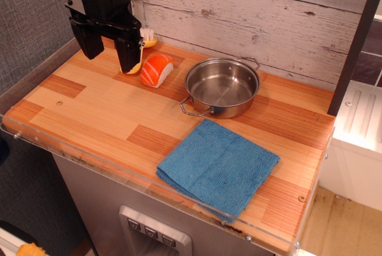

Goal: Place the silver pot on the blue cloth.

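The silver pot (222, 86) stands upright and empty on the wooden tabletop, toward the back middle, with wire loop handles at front left and back right. The blue cloth (218, 165) lies flat near the front edge, just in front of the pot and not touching it. My gripper (110, 54) hangs at the back left, well to the left of the pot, with its two black fingers (128, 53) spread apart and nothing between them.
A salmon sushi toy (156, 69) lies right of the gripper. A yellow brush (145, 42) sits behind it by the plank wall. A clear acrylic lip (149, 184) runs along the table's front edge. A dark post (356, 41) stands at right.
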Available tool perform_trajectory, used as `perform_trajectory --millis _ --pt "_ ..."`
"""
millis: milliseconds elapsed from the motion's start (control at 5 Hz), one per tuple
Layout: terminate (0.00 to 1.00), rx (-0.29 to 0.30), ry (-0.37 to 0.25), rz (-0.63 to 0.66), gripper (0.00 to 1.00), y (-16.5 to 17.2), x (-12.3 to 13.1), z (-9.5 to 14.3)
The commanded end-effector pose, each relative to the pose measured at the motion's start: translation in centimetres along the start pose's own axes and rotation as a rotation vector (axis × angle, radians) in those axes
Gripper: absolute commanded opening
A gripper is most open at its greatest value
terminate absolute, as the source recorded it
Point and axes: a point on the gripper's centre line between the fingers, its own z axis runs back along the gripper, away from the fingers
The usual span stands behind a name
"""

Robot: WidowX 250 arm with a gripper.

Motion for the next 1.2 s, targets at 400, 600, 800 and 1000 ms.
perform_trajectory --millis 400,600,800,1000 --pt "0.0 -0.011 -0.006 -0.118 1.0 -5.8 1.0 -0.3" --pt "0.0 -0.02 -0.031 -0.177 1.0 -9.3 2.0 -0.1" --pt "0.0 -0.072 -0.048 -0.255 1.0 -11.9 3.6 -0.4" --pt "0.0 -0.093 -0.068 -0.295 1.0 -13.6 5.0 -0.3"
